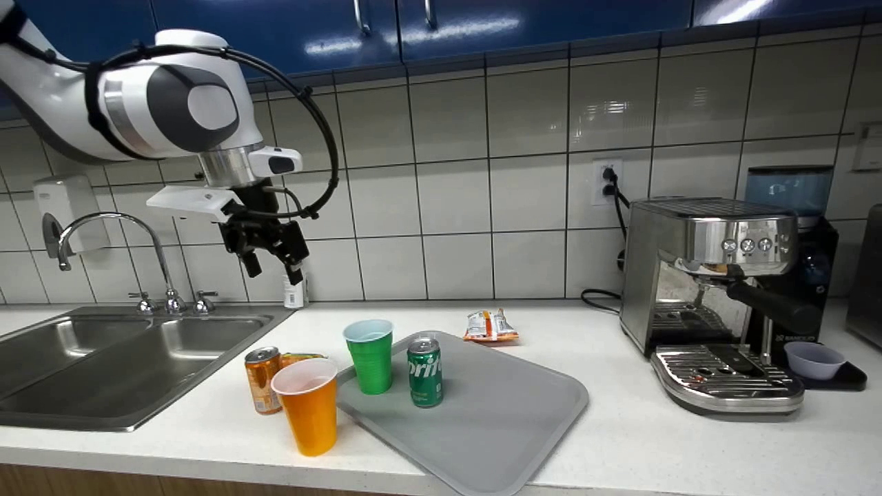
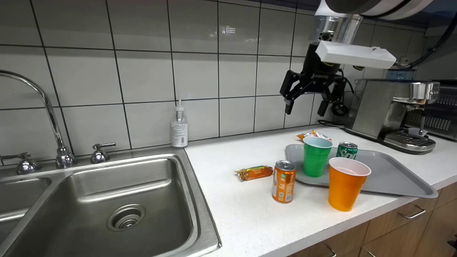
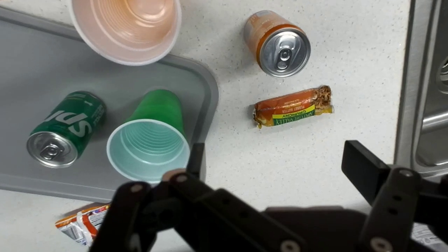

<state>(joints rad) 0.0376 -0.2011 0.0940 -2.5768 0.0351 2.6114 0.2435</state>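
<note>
On the white counter by the tiled wall, the snack bar lies between the sink's edge and the grey tray's corner. The gripper points down well above, its jaws wide apart. In an exterior view, the orange can and the orange cup partly hide the bar.

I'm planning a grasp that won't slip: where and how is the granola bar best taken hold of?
Probably by its middle, from straight above: the granola bar lies flat on the counter, long and narrow. The gripper is open roughly along the bar's length, so about a quarter turn should let it close across the width.
</note>
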